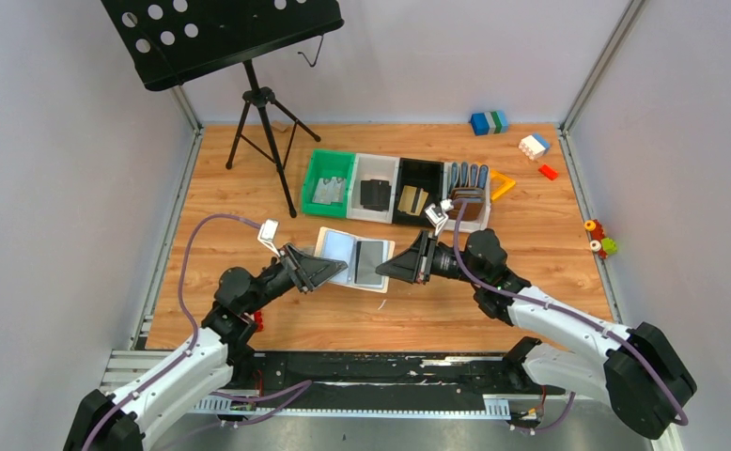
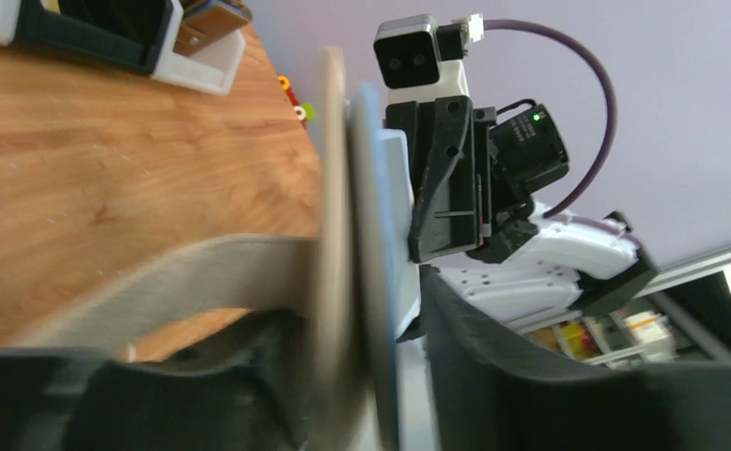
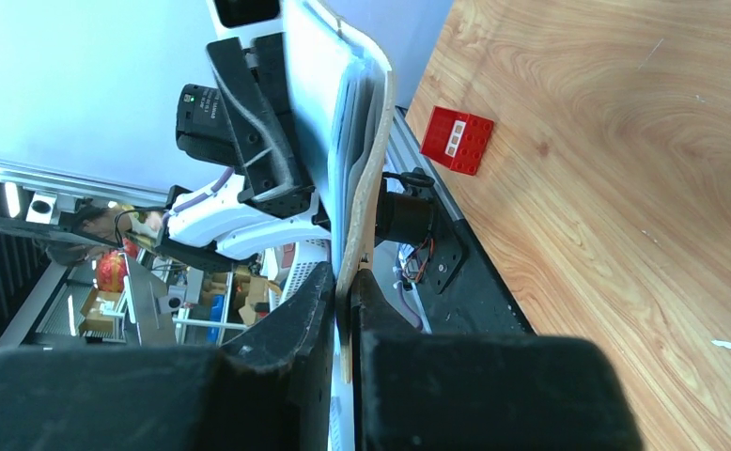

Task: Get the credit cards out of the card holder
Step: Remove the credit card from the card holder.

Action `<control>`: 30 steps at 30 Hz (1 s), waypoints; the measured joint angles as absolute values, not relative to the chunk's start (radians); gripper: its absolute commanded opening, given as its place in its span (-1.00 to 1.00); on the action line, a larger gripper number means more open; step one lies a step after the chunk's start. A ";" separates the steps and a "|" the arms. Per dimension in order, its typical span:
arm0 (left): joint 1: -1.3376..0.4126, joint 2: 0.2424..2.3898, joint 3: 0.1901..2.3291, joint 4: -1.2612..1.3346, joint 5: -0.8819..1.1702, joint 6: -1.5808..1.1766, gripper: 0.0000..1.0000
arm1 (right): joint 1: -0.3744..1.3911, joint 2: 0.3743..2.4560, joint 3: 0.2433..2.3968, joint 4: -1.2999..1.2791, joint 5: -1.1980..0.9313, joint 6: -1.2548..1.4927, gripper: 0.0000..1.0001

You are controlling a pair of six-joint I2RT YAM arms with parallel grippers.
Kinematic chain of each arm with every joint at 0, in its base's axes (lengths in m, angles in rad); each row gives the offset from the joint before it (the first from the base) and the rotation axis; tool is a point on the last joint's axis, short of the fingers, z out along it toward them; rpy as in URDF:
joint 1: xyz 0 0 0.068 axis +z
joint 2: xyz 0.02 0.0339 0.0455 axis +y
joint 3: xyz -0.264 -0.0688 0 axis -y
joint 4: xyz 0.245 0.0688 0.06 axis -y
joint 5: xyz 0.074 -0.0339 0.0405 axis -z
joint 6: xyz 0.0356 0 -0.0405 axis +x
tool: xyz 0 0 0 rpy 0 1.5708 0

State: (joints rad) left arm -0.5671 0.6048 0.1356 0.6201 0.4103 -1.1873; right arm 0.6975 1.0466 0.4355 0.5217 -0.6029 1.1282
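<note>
The pale grey-beige card holder [image 1: 337,248] is held open well above the table between my two grippers. Its left half shows the light blue-grey inside. A dark grey credit card [image 1: 373,261] lies in its right half. My right gripper [image 1: 401,266] is shut on the holder's right edge; in the right wrist view the tan edge [image 3: 362,169] is pinched between the jaws [image 3: 345,310]. My left gripper [image 1: 322,271] has its jaws either side of the holder's left edge. In the left wrist view the holder [image 2: 362,235] is blurred, with a narrow gap to the right finger [image 2: 531,376].
A row of bins stands behind: green [image 1: 330,169] with a silvery card, white [image 1: 376,169], black [image 1: 418,174], and a rack with brown wallets [image 1: 470,202]. A music stand [image 1: 258,103] stands back left. Toy bricks [image 1: 489,122] lie back right, a red brick [image 3: 456,141] by the left arm.
</note>
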 measured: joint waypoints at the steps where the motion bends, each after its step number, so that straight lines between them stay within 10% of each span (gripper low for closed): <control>1: -0.567 0.605 0.139 0.619 0.409 -1.192 -0.52 | 0.698 1.047 0.436 0.522 -0.603 1.128 -0.88; 8: -0.567 0.584 0.171 0.596 0.401 -1.171 -1.00 | 0.702 1.045 0.448 0.509 -0.603 1.104 -0.16; 20: -0.567 0.551 0.171 0.579 0.384 -1.198 -1.00 | 0.704 1.028 0.472 0.497 -0.603 1.077 -0.73; 30: -0.567 0.570 0.171 0.591 0.382 -1.215 -1.00 | 0.709 1.049 0.500 0.495 -0.615 1.074 -0.80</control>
